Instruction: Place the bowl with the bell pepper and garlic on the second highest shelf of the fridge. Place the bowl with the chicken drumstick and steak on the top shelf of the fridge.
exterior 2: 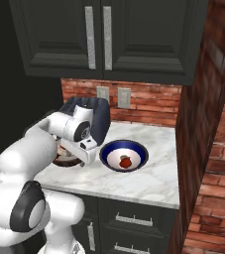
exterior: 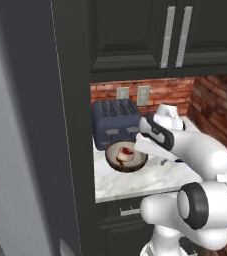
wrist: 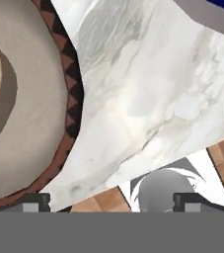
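Observation:
The brown bowl [exterior: 127, 159] with a dark zigzag rim stands on the marble counter in front of the toaster. It holds the steak [exterior: 127, 152], red with a white fat rim, and a small brown piece beside it that looks like the chicken drumstick [exterior: 120, 159]. My gripper [exterior: 139, 148] hangs open just over this bowl's right rim, holding nothing. In the hand view the brown bowl [wrist: 29, 99] fills the left and my gripper [wrist: 111, 201] stands wide. The dark blue bowl [exterior 2: 124, 155] sits to the right with the red bell pepper [exterior 2: 126, 161] inside; the garlic cannot be made out. The fridge [exterior: 10, 150] shows as a grey wall at left; its shelves are out of view.
A dark blue toaster [exterior: 116, 122] stands at the back of the counter [exterior 2: 148, 181]. A brick wall [exterior 2: 203, 149] closes the right side. Dark cabinets [exterior 2: 99, 34] hang above, and drawers sit below the counter's front edge.

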